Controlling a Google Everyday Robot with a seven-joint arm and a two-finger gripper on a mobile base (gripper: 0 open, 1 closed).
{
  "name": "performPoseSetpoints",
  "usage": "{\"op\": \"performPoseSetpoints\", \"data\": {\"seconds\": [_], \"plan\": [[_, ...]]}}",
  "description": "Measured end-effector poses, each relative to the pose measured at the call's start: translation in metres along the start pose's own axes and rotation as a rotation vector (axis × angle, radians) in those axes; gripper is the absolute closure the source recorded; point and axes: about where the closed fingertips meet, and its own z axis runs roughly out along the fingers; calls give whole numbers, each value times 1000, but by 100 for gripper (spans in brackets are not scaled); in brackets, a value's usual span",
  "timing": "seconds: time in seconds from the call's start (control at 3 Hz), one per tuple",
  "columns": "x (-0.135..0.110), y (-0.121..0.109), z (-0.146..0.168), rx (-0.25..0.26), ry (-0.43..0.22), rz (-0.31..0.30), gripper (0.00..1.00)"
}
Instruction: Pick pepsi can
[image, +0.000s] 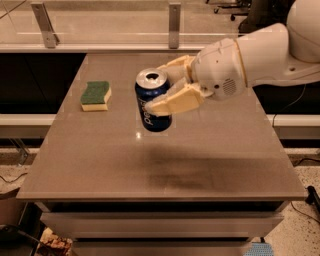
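— Camera view: where is the pepsi can (152, 102)?
— Just past the middle of the table (215, 150), upright, silver top showing, white lettering running down its side. It sits in the gripper (155, 89).
— And the fingers (175, 100)?
— Clamped on the can. One cream finger crosses its near side, the other comes round behind the rim at 12 o'clock.
— Is it standing on the table?
— It looks raised. A dark shadow (200, 172) lies on the tabletop toward 5 o'clock from the can, apart from its base.
— Where does the arm (250, 60) come from?
— From 2 o'clock, white and bulky, reaching in over the right edge.
— Anything else nearby?
— A sponge (96, 95), green on top and yellow below, at 9 o'clock from the can, near but not touching. A glass rail (174, 20) runs along the far side at 12 o'clock.
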Motion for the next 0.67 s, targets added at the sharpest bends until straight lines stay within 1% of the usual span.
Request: {"op": "performPoseSetpoints", "data": {"seconds": [0.33,0.67], "plan": [[-31,1,-3,26,20,-37,100],[-31,1,-3,26,20,-37,100]]}}
